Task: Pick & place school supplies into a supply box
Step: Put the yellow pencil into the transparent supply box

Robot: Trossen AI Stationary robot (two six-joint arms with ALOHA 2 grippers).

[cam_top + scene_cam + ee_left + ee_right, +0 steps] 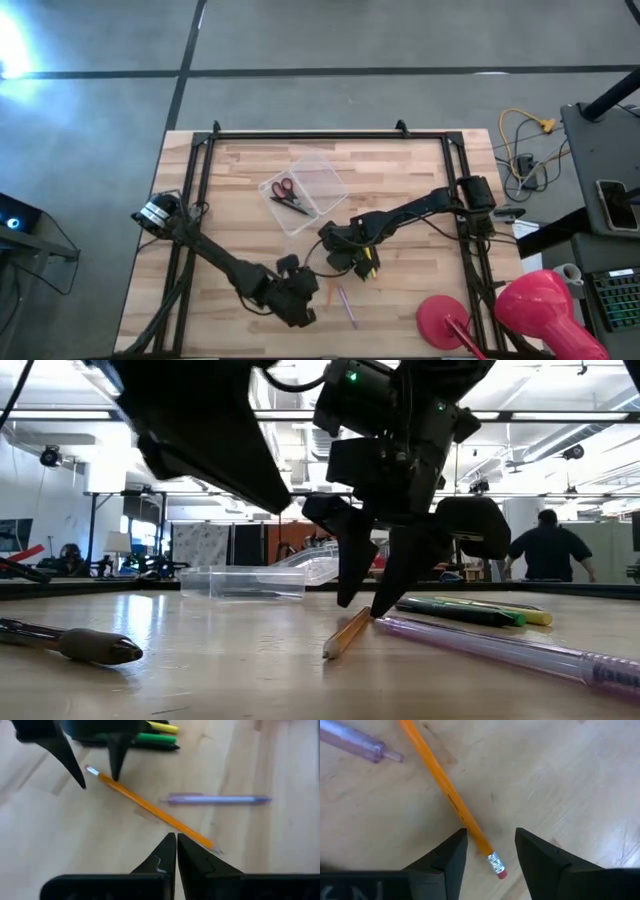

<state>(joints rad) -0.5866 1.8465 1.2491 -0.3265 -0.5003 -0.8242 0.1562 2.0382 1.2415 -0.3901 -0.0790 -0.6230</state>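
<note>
My right gripper [490, 832] is open and low over the table, its fingers on either side of the eraser end [493, 861] of an orange pencil [150, 807] lying flat on the wood. My left gripper [176, 839] is shut and hovers near the pencil's pointed end [210, 845]. A purple pen [215, 799] lies beside the pencil. Green [155, 738] and yellow [161, 727] pens lie just beyond my right gripper. The clear supply box [325, 178] sits toward the table's far side, with the red-handled scissors [283, 188] and a dark pen inside. My right gripper comes from above, pointing down, with its fingers across the pencil near the eraser end. One finger [454, 851] stands right against the pencil's shaft [470, 832]. I cannot tell whether it touches. The pencil lies flat on the table.
A dark pen [75, 644] lies on the table in the low view's near left. A red round-based object [445, 322] and a pink bulb shape [545, 300] stand at the near right corner. A black frame [300, 133] borders the table. A person [548, 555] stands far behind.
</note>
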